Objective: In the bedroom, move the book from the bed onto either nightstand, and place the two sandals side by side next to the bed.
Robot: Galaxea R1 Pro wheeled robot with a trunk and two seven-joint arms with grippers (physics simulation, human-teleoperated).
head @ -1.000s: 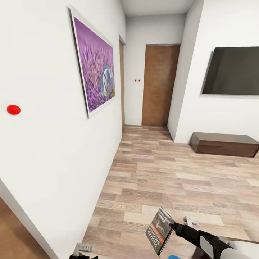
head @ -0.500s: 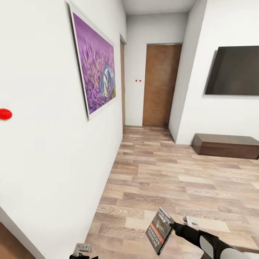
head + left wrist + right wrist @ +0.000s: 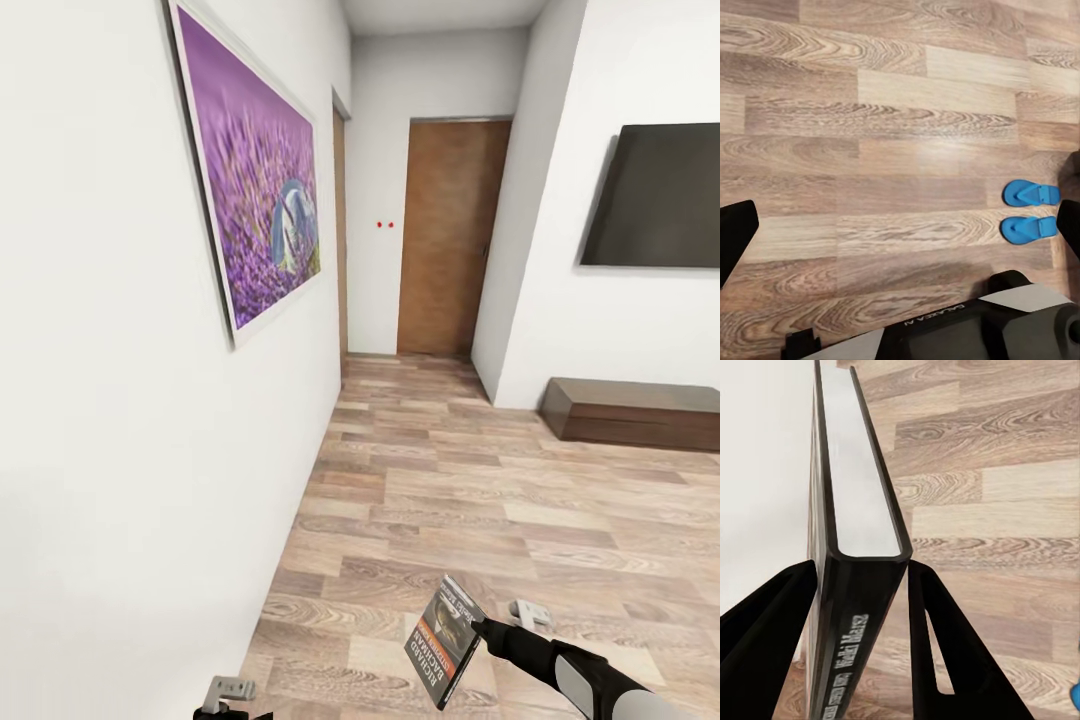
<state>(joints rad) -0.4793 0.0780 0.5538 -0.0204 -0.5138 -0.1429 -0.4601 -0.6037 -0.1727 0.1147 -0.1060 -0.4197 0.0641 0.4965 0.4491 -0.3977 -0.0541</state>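
1. Low at the head view's right, the right claw [image 3: 480, 628] on its black-and-white arm is closed on the small thin paperback book [image 3: 444, 640] with a dark cover, white lettering and an orange strip, holding it upright and slightly tilted above the brown wood-plank floor [image 3: 450, 500].
2. Seen from the right wrist, the book [image 3: 859, 585] stands edge-on between the two black fingers [image 3: 945, 660], which press against both covers, its pale page block and dark spine facing the camera.
3. At the bottom edge of the head view the left claw [image 3: 232, 692] pokes up as a small grey tip near the white wall [image 3: 110, 450]; whether it is open I cannot tell from there.
4. From the left wrist its black fingertips [image 3: 735, 232] sit at opposite edges of the picture, spread wide with nothing between them.
5. On the floor planks [image 3: 870, 150] below that wrist lie the two bright blue flat sandals [image 3: 1030, 193], side by side and parallel, just beside each other, close to the robot's dark base.
6. Along the wall hangs a white-framed purple flower picture [image 3: 255, 200]; ahead is a brown wooden door [image 3: 445, 235], and to the right a black wall screen [image 3: 655, 195] above a low dark brown cabinet [image 3: 630, 412].
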